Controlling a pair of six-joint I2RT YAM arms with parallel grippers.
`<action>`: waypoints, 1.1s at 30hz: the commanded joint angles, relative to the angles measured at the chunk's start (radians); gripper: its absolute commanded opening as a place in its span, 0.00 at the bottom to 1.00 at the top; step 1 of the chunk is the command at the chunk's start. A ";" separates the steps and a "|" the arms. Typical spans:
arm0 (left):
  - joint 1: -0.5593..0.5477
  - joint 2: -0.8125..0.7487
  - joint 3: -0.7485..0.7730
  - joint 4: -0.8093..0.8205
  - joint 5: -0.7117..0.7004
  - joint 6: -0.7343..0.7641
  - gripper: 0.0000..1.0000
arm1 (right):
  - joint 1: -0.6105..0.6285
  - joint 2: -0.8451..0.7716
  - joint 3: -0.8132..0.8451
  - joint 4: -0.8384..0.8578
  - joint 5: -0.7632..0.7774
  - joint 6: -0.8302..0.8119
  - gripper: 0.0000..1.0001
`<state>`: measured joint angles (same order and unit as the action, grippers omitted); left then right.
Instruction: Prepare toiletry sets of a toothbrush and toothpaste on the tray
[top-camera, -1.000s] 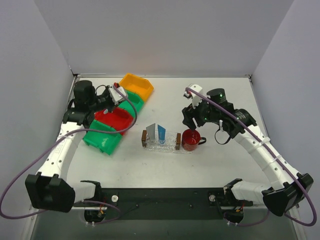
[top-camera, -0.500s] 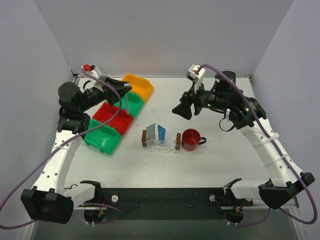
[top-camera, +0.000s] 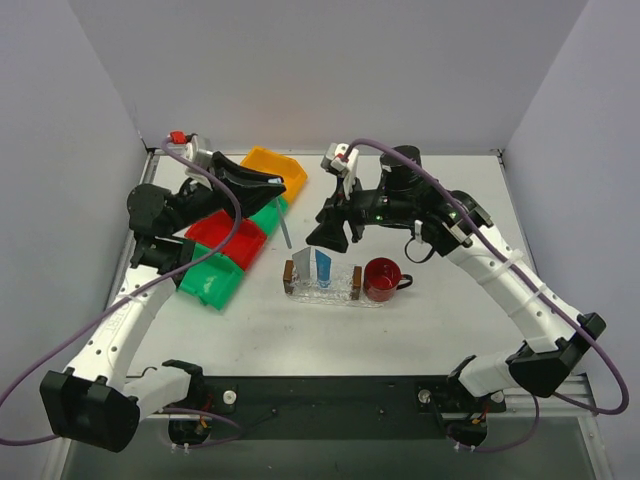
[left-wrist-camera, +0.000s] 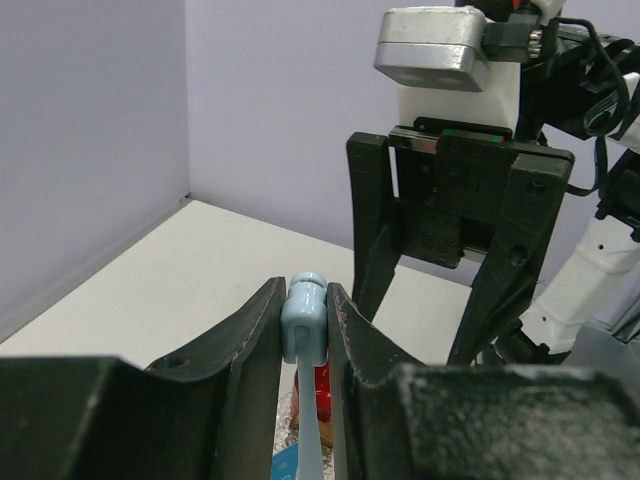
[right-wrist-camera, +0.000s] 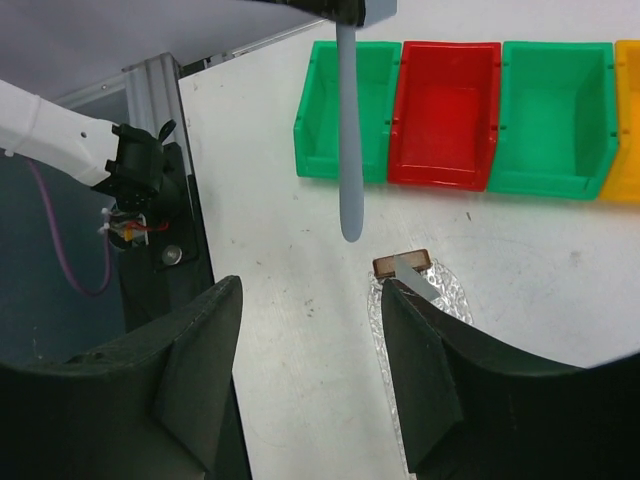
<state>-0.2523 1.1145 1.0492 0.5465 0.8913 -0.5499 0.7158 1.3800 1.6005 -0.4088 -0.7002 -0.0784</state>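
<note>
My left gripper (top-camera: 272, 186) is shut on the head end of the pale blue toothbrush (top-camera: 284, 226), which hangs handle-down in the air just left of the clear tray (top-camera: 340, 293). In the left wrist view the toothbrush (left-wrist-camera: 305, 330) is pinched between the fingers (left-wrist-camera: 255, 335). A silver-grey toothpaste tube (top-camera: 302, 267) and a blue one (top-camera: 323, 268) stand on the tray. My right gripper (top-camera: 328, 235) is open and empty, hovering above the tray's left part and facing the toothbrush (right-wrist-camera: 347, 150). The tray's end (right-wrist-camera: 402, 263) and the silver tube (right-wrist-camera: 415, 280) show below it.
A red cup (top-camera: 382, 279) stands right of the tray. A row of bins lies at the left: orange (top-camera: 272, 170), green (top-camera: 268, 213), red (top-camera: 228, 239), green (top-camera: 205, 281). The right gripper (left-wrist-camera: 452, 250) hangs close in front of the left one.
My left gripper has lifted the toothbrush from over the bins and carried it right toward the tray. My right gripper has swung left from above the cup to over the tray.
</note>
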 joint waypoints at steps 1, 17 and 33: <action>-0.022 -0.021 -0.025 0.102 0.006 -0.074 0.00 | 0.013 0.037 0.052 0.067 -0.019 0.012 0.52; -0.084 -0.013 -0.156 0.395 0.003 -0.242 0.00 | 0.030 0.105 0.096 0.120 -0.054 0.060 0.50; -0.084 -0.015 -0.195 0.469 -0.008 -0.297 0.00 | 0.047 0.157 0.110 0.156 -0.105 0.111 0.38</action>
<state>-0.3328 1.1126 0.8551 0.9447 0.8909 -0.8230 0.7544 1.5372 1.6638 -0.3050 -0.7681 0.0200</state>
